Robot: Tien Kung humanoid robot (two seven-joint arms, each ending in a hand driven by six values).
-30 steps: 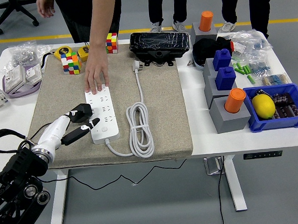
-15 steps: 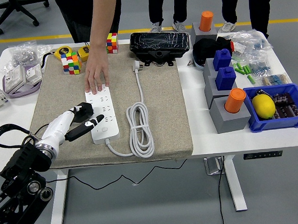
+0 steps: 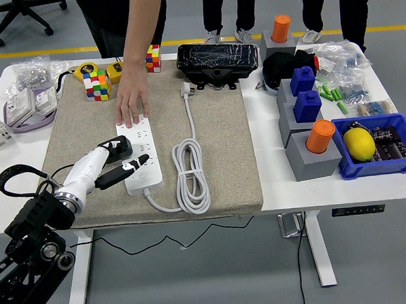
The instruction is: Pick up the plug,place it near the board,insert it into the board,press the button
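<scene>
White table (image 3: 286, 188) on a grey floor, yellow line taped across the floor behind it, office chair top left, legs of standing people at the back. A beige woven cloth mat (image 3: 224, 158) covers the middle of the table. On it lies the white rectangular power strip board (image 3: 139, 155), long axis running away from the robot, its white cable coiled (image 3: 190, 167) just right of it.

Left hand (image 3: 112, 163) (white and black, on the black arm from the lower left) sits over the strip's left edge. Its fingers are closed around the small black plug (image 3: 120, 148), which is right at the strip's left side near the middle sockets; one dark finger sticks out over the strip's near half. Can't tell if the prongs are in a socket.

A person's hand (image 3: 132, 104) rests flat on the strip's far end, pinning it.

Clutter: coloured puzzle cubes (image 3: 96, 85) at the mat's far edge, black wrapped box (image 3: 217, 59), grey blocks with orange and blue pegs (image 3: 310, 139) on the right, blue plastic bin holding a lemon (image 3: 358, 144), bagged parts at both far corners.
</scene>
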